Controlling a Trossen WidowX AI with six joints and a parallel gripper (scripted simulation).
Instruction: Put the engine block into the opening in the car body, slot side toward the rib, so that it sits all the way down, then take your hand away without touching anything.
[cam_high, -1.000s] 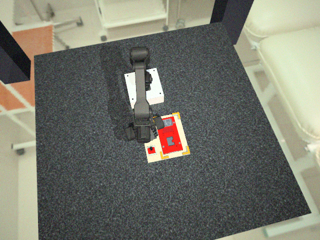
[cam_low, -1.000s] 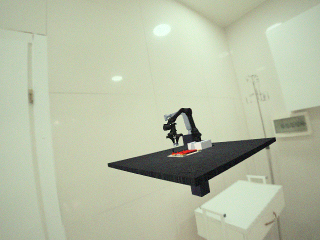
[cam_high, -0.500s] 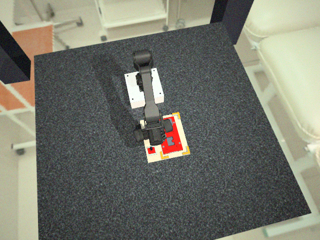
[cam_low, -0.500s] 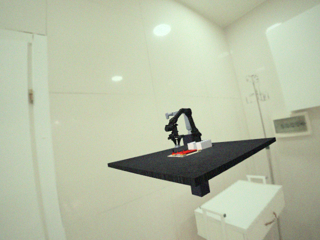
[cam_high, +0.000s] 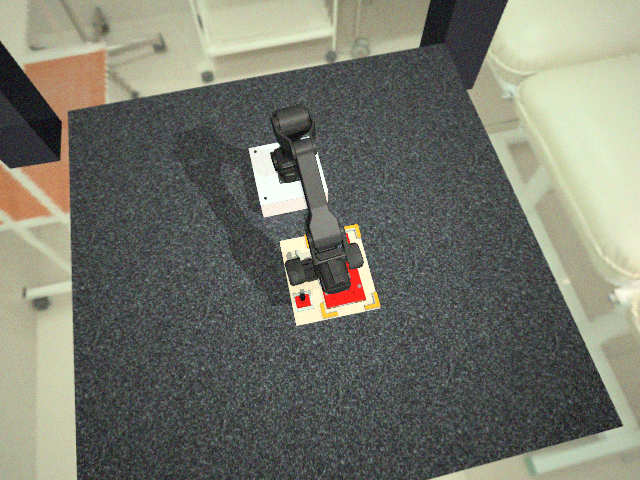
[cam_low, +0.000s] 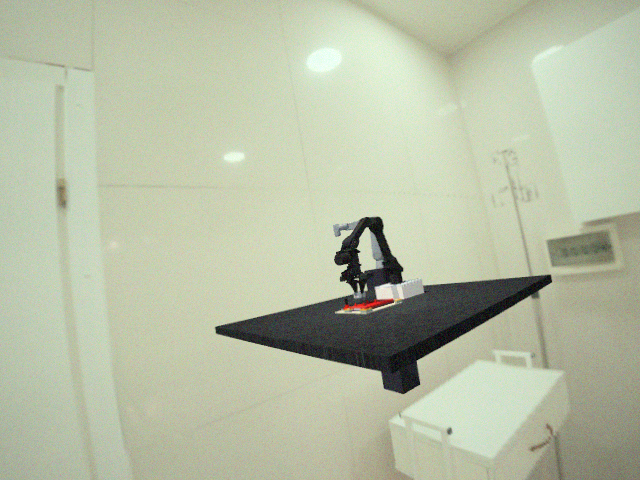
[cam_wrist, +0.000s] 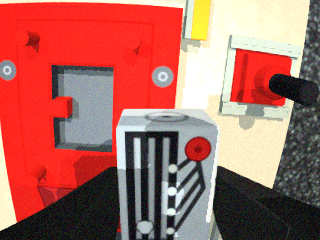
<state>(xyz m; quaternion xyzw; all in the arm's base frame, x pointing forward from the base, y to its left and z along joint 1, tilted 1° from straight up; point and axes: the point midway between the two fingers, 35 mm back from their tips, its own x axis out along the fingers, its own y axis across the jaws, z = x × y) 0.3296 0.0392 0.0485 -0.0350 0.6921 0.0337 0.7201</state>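
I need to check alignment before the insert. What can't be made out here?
- Engine block's slot side: wrist view shows only its printed face.
- Opening in the car body: top view, covered by the arm.
- Hand fingertips: exterior view, too small.

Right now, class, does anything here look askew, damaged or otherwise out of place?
Nothing stands out. The gripper holds the engine block upright above the red car body, beside its opening, not yet inserted.
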